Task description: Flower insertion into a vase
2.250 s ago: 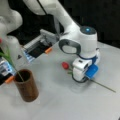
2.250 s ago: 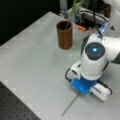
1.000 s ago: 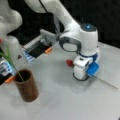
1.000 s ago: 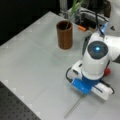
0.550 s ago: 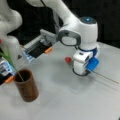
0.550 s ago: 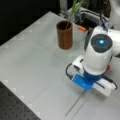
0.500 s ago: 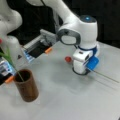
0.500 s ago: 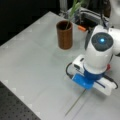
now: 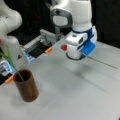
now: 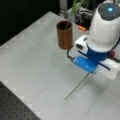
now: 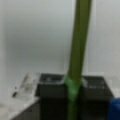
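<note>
The brown vase (image 9: 26, 87) (image 10: 65, 35) stands upright on the white table, with a green leafy stalk (image 9: 10, 60) (image 10: 72, 10) sticking out of it. My gripper (image 9: 82, 53) (image 10: 87, 71) hangs above the table, well apart from the vase, and is shut on a flower. The flower's thin stem (image 9: 102, 62) (image 10: 77, 86) juts out level on one side, and its red head (image 9: 64, 47) shows on the other. In the wrist view the green stem (image 11: 78, 45) runs between the dark fingers (image 11: 50, 97).
A grey open box (image 9: 41, 46) with orange tabs sits at the table's back, behind the vase. The base of my own white arm (image 9: 10, 22) stands at a front view's left. A black perforated board (image 10: 15, 107) borders the table at a front view's bottom left.
The gripper has risen from the table with the flower in it, so the stem now hangs in the air. The vase has not moved.
</note>
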